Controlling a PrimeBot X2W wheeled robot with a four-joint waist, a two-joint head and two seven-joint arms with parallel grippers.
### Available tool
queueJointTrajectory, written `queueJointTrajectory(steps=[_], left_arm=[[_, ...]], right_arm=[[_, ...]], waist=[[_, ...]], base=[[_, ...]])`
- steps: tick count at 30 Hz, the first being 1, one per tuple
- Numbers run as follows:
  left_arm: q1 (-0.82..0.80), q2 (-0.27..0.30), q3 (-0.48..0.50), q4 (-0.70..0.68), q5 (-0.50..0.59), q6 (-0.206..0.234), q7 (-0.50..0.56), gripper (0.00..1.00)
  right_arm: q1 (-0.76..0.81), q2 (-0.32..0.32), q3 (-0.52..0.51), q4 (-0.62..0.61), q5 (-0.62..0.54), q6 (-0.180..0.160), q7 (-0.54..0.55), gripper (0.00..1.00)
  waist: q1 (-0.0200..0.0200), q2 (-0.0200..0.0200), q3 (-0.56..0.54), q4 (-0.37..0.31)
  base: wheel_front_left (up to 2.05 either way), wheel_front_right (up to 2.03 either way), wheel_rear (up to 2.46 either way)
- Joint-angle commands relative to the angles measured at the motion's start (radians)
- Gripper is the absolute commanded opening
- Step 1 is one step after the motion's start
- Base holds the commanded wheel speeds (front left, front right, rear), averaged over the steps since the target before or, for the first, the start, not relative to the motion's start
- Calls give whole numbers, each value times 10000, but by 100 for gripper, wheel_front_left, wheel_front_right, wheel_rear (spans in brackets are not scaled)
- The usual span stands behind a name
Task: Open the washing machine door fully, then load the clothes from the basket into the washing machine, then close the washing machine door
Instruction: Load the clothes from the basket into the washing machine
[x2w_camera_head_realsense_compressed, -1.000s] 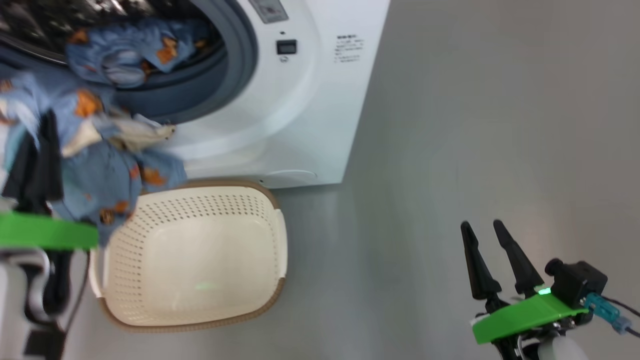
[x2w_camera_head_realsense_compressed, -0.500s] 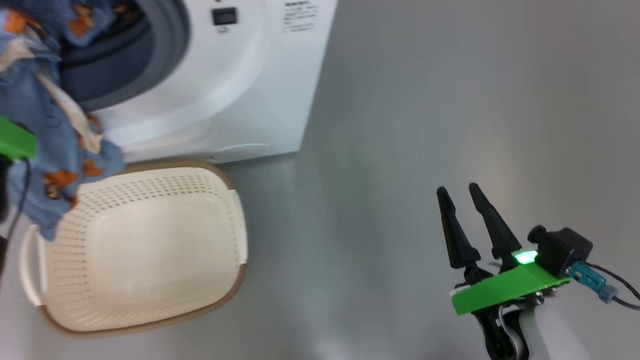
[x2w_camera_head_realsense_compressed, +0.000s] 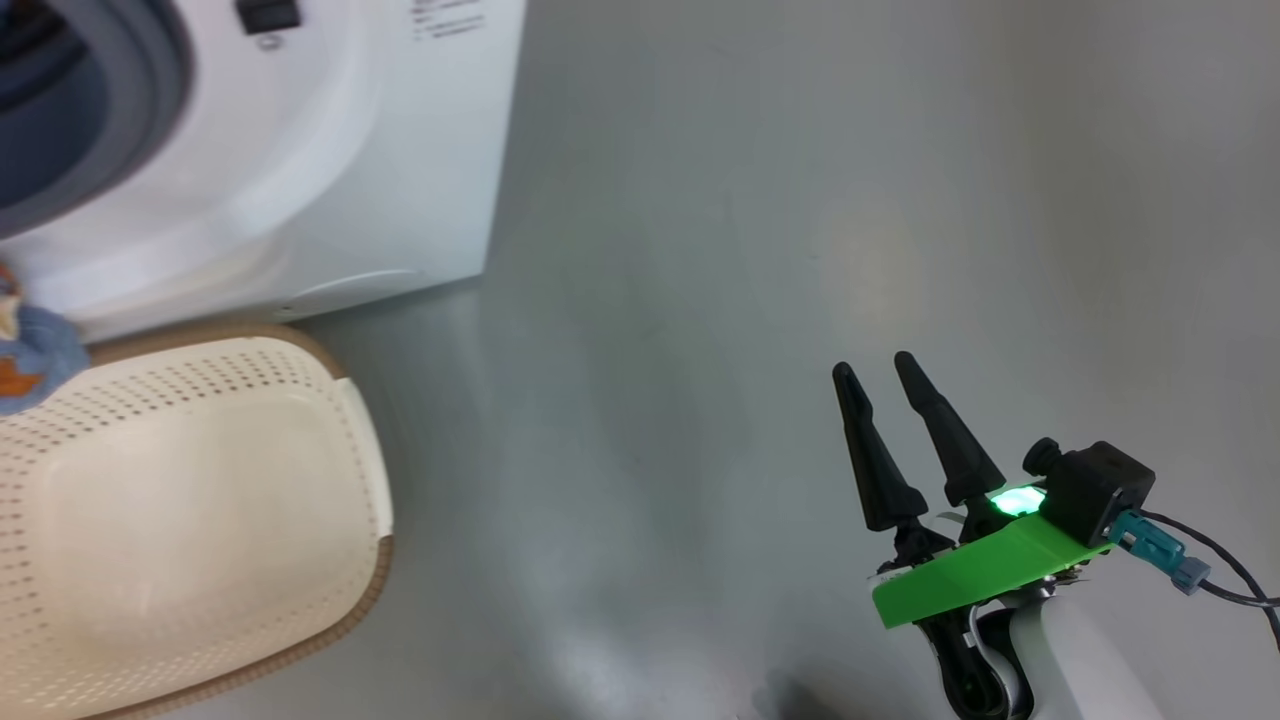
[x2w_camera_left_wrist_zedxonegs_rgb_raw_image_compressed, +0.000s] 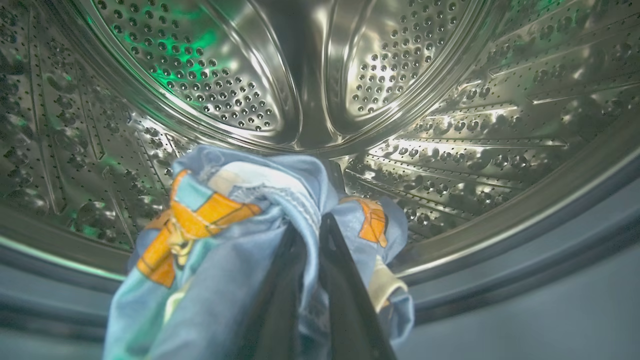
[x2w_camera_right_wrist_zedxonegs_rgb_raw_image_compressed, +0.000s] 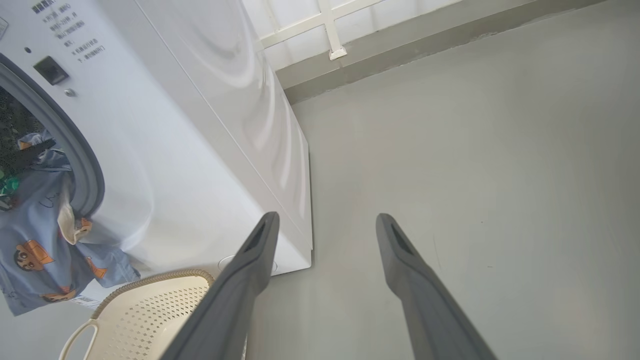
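At the washing machine (x2w_camera_right_wrist_zedxonegs_rgb_raw_image_compressed: 200, 165) mouth, clothes (x2w_camera_right_wrist_zedxonegs_rgb_raw_image_compressed: 30, 225).

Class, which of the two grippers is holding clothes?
The left gripper, shut on the blue printed clothes at the drum; the right gripper stands open, empty, above the floor.

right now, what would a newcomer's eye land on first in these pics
The light-blue cartoon-print clothes stand out first, pinched in the shut left gripper at the mouth of the steel drum, with part hanging down outside the white washing machine. Next, the cream basket on the grey floor before it, bare inside where it shows, and the open right gripper over the floor to its right.
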Motion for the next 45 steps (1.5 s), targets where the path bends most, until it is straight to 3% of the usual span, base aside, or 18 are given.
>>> queueJointTrajectory(steps=[1,4,6,11,17,19,20,21,22,23,32,40,45], left_arm=[[-616,758,194,-29,106,-16,-46,0],[-1064,975,445,-289,350,-16,-58,0],[-1407,1187,1234,-1209,970,71,-62,0],[-1158,1080,2579,-2399,1805,105,-64,0],[-364,596,2959,-1496,2489,21,-65,1],[-353,487,2810,-853,2535,4,-65,25],[-395,454,2687,-575,2579,-2,-65,29],[-438,405,2557,-250,2579,-6,-59,54],[-503,332,2394,49,2524,-8,7,93],[-590,300,2164,239,2519,-10,37,100],[-1058,47,1154,1330,1993,-13,125,100],[-751,-227,631,996,1197,-14,-53,100],[-266,-333,822,315,913,-14,-63,100]], right_arm=[[-77,12,274,-268,129,16,-119,100],[-84,12,283,-308,155,16,-119,100],[-83,12,277,-358,191,16,-119,100],[-98,12,337,-367,227,16,-119,100],[-122,12,446,-309,245,16,-119,100],[-121,12,468,-300,239,16,-119,100],[-118,12,466,-292,234,16,-119,100],[-114,12,461,-281,229,16,-119,100],[-105,12,455,-272,224,16,-119,100],[-95,12,448,-269,219,16,-119,100],[-92,12,431,-205,179,16,-119,100],[-99,12,333,-148,94,16,-119,100],[-45,12,259,-116,31,16,-119,100]], waist=[[0,0,265,-298],[0,0,366,-356],[0,0,484,-395],[0,0,545,-415],[0,0,434,-388],[0,0,407,-369],[0,0,389,-356],[0,0,365,-343],[0,0,344,-329],[0,0,327,-313],[0,0,104,-72],[0,0,-134,193],[0,0,-312,395]], base=[[0,0,0],[0,0,0],[0,0,0],[0,0,0],[0,0,0],[0,0,0],[0,0,0],[0,0,0],[0,0,0],[0,0,0],[0,0,0],[0,0,0],[0,0,0]])
